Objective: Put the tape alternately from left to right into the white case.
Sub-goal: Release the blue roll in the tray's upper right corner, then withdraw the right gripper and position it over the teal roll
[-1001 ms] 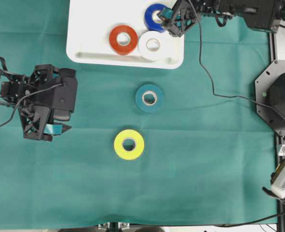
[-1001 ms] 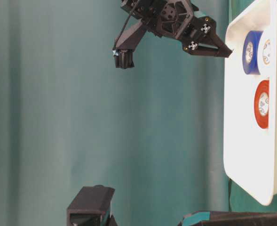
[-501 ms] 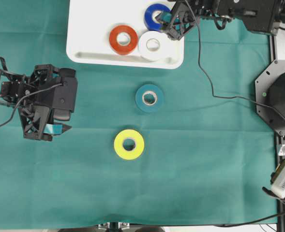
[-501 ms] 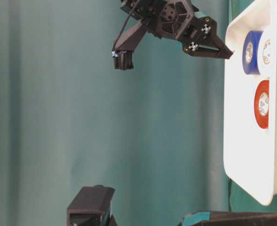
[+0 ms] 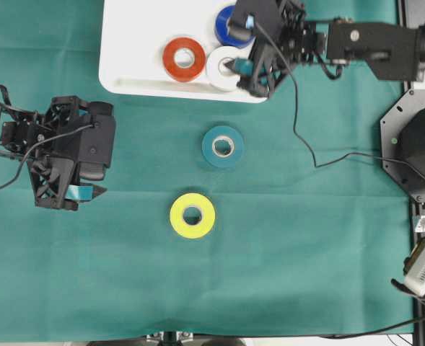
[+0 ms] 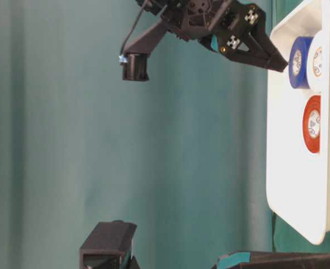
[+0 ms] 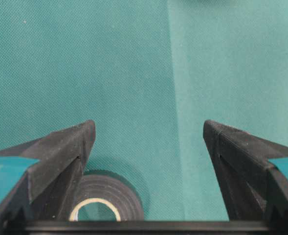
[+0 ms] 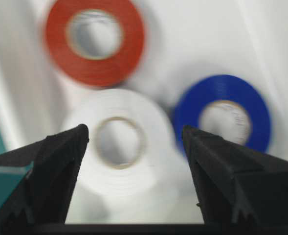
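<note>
A: What are we seeing change?

B: The right gripper [image 5: 239,45], jaws spread and empty, is swinging back from the blue tape roll [image 5: 229,21] inside the shallow white plastic case [image 5: 133,43], beside red and white rolls.

A: And the left gripper [image 5: 82,192]?

B: Spread, waiting; teal, yellow and black rolls are still lying outside on the table.

A green-clothed counter [image 5: 327,238] is carrying the white case [image 5: 125,43], plus 3 loose rolls: teal [image 5: 222,146], yellow [image 5: 192,215], black [image 7: 107,198].

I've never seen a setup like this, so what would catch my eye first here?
Probably the bright tape rolls: orange-red, white and blue lie in the white case at the top, while teal and yellow lie on the green cloth. The right gripper hangs open over the case's right end.
</note>
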Controlling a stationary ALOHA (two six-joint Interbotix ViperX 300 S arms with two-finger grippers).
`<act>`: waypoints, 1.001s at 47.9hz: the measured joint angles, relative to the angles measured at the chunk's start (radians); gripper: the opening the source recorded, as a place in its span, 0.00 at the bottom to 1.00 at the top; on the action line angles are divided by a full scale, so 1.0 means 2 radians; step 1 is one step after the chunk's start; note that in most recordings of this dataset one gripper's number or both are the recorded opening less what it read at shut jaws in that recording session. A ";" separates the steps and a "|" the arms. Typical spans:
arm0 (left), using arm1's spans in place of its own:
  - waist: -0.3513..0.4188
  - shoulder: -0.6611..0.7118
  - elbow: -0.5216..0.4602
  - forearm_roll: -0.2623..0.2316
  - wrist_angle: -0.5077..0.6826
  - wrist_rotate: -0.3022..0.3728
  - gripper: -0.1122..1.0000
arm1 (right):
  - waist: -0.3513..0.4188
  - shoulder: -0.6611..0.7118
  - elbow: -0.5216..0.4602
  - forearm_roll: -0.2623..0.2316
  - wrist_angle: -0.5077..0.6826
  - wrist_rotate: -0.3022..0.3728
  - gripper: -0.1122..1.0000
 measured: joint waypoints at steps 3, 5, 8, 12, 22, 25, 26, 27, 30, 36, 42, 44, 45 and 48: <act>0.000 0.000 0.000 0.001 0.000 0.000 0.77 | 0.015 -0.005 0.003 0.000 -0.005 0.000 0.84; 0.000 -0.001 0.000 0.000 0.000 0.000 0.77 | 0.025 -0.008 0.005 0.000 -0.010 0.000 0.84; 0.000 -0.001 0.000 0.000 0.000 0.000 0.77 | 0.038 -0.012 0.008 0.000 -0.018 0.000 0.84; 0.000 -0.001 0.000 0.000 0.000 0.000 0.77 | 0.051 -0.018 0.012 0.000 -0.025 0.000 0.84; 0.000 -0.001 0.000 0.000 0.000 0.000 0.77 | 0.081 -0.025 0.023 0.000 -0.028 0.000 0.84; 0.000 0.000 0.000 0.000 0.000 0.000 0.77 | 0.087 -0.027 0.025 0.000 -0.029 0.000 0.84; 0.000 0.000 0.000 0.000 0.000 0.000 0.77 | 0.090 -0.027 0.027 0.000 -0.029 0.000 0.84; 0.000 0.000 0.000 0.000 0.000 0.000 0.77 | 0.093 -0.028 0.027 0.000 -0.029 0.000 0.84; 0.000 0.000 0.000 0.001 0.000 0.000 0.77 | 0.101 -0.028 0.029 0.000 -0.029 0.000 0.84; 0.000 -0.001 0.000 0.000 0.000 0.000 0.77 | 0.120 -0.030 0.034 0.000 -0.029 0.000 0.84; 0.000 0.000 0.000 0.000 0.000 0.000 0.77 | 0.137 -0.033 0.038 0.000 -0.030 0.000 0.84; 0.000 0.000 0.000 0.000 0.000 0.000 0.77 | 0.142 -0.035 0.040 0.000 -0.030 0.000 0.84; 0.001 -0.001 0.000 0.000 0.000 0.000 0.77 | 0.143 -0.035 0.041 0.000 -0.030 0.000 0.84; 0.000 -0.001 0.000 0.000 0.000 0.000 0.77 | 0.150 -0.037 0.043 0.000 -0.030 0.000 0.84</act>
